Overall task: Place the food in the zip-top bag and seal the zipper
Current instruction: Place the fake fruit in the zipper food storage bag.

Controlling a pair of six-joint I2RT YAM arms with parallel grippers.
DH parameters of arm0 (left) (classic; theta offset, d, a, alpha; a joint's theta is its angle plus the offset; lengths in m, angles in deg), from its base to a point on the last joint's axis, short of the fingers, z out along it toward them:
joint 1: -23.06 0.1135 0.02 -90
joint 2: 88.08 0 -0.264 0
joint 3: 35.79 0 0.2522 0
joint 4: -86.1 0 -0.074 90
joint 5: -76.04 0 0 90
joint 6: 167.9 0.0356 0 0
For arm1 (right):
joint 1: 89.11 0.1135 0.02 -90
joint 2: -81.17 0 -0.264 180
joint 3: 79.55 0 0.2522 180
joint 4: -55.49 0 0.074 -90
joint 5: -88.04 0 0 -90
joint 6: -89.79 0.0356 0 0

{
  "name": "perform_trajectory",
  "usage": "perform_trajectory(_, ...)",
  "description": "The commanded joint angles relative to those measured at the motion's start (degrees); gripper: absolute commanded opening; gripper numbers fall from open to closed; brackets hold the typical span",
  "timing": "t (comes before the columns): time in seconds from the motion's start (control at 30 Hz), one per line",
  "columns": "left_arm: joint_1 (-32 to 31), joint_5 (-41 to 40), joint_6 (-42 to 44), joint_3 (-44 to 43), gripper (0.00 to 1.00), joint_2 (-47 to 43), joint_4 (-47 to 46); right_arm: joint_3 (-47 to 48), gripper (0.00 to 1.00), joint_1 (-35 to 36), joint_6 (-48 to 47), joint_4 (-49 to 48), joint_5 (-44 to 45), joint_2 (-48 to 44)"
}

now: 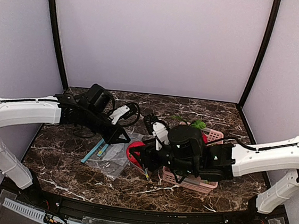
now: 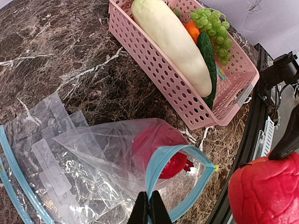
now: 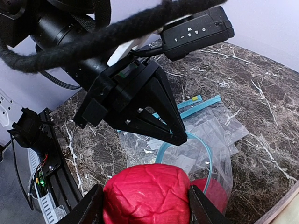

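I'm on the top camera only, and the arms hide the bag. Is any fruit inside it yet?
Observer: Yes. The left wrist camera shows one red fruit inside the clear bag.
Operator: Is the mouth open enough for the next one?
Observer: It looks so. The left jaws are shut on the blue zipper strip and lift it into an open loop.
Operator: Where's the second fruit?
Observer: The second red fruit is clamped in the right jaws, just outside that loop and not in yet.
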Motion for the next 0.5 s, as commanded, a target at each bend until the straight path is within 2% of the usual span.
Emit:
perform_trajectory(0.0,0.2,0.8,-0.1,-0.6,0.01,-2.3,0.0,1.8,0.55,-1.7,-1.5,-5.6,-2.4,2.6)
perform_trajectory(0.23,0.1,1.0,-0.2,-0.6,0.01,-2.2,0.0,4.1,0.54,-3.5,-2.4,-7.4,-3.5,7.5)
perform_trajectory(0.47,0.2,1.1,-0.2,-0.6,0.01,-2.2,0.0,7.3,0.53,-4.2,-1.0,-3.6,4.0,12.2)
